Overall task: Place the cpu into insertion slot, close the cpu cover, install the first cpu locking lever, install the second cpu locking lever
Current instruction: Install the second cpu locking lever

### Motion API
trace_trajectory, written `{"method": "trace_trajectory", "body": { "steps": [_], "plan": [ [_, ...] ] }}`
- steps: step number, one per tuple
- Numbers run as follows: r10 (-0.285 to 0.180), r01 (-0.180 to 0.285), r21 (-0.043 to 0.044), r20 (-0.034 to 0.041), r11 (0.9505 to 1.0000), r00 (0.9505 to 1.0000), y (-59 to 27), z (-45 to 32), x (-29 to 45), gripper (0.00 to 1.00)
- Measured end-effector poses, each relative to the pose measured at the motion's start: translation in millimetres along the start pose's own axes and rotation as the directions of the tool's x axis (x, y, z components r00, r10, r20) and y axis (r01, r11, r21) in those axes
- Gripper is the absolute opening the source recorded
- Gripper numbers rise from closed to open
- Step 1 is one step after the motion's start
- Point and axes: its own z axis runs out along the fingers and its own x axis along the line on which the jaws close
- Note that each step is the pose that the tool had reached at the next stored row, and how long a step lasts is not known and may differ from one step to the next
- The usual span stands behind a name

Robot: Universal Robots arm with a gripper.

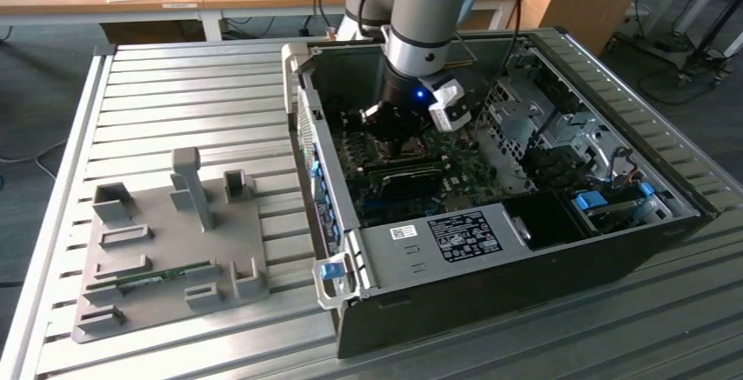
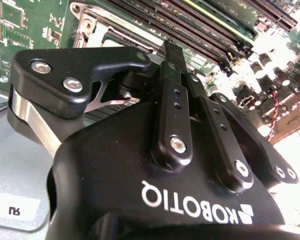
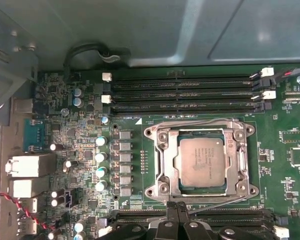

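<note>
The black end effector hangs low inside the open dark metal computer case, just beside the socket; its fingers look pressed together, holding nothing. The flat silvery-grey square cpu lies in the socket, with the thin metal frame cpu cover closed flat around it on the green motherboard.

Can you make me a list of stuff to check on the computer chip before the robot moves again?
1. The cpu lies flat in its slot: ok.
2. The cpu cover is down around the cpu: ok.
3. Is the far wire lever latched: cannot tell.
4. Is the near wire lever, beside the tool, latched: cannot tell.
5. The tool is shut and at the socket's edge: ok.
</note>
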Motion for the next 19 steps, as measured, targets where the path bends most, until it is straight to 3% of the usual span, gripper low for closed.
{"method": "trace_trajectory", "body": {
  "steps": [8,19],
  "plan": [
    [0.0,0.0,0.0001,-0.0001,1.0,1.0,-0.6,7.2,3.1,0.11],
    [0.0,0.0,-0.0026,0.0,1.0,1.0,-0.8,8.0,6.9,0.11]
  ]
}}
